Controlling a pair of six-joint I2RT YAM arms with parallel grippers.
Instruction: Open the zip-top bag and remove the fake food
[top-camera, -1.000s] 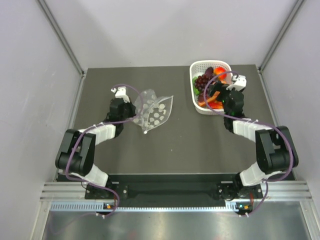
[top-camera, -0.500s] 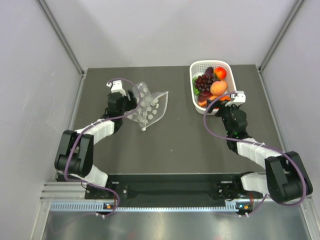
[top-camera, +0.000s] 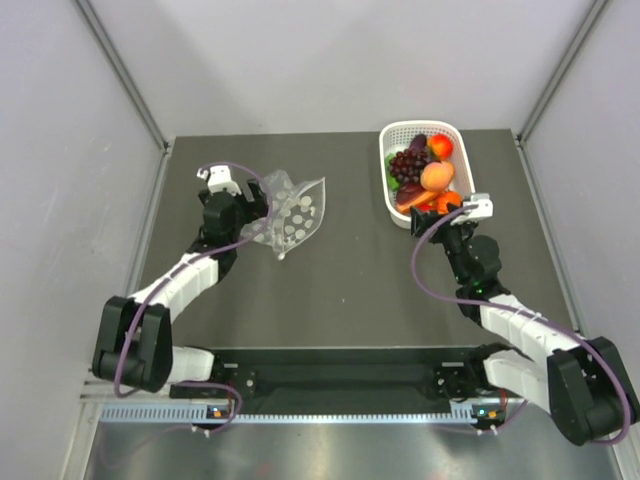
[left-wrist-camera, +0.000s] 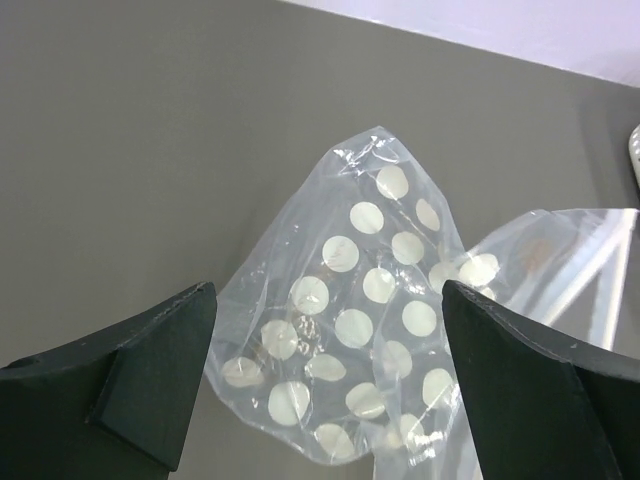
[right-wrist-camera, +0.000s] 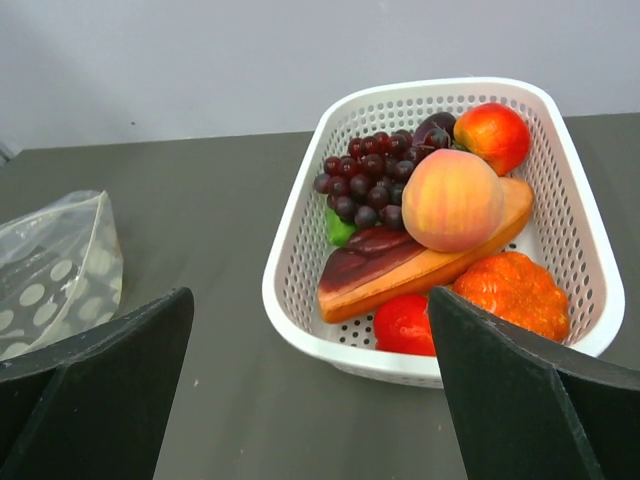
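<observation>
Dark grey table, pale walls on three sides, two arms bolted at the near edge. Left of centre: the zip-top bag, clear with white dots, crumpled and standing partly up off the surface, one corner touching the table. Left gripper is at the bag's left side; the left wrist view has its fingers spread wide with the dotted bag between and ahead of them, not pinched. Far right: white lattice basket holding the fake food, with the peach-orange fruit on top at centre, the dark grape bunch just left of it, and a red apple-like fruit at the far corner. An orange ribbed piece and a red one sit at the near wall. Right gripper sits just at the basket's near side, fingers wide apart, nothing between them. Bag and basket are well apart.
</observation>
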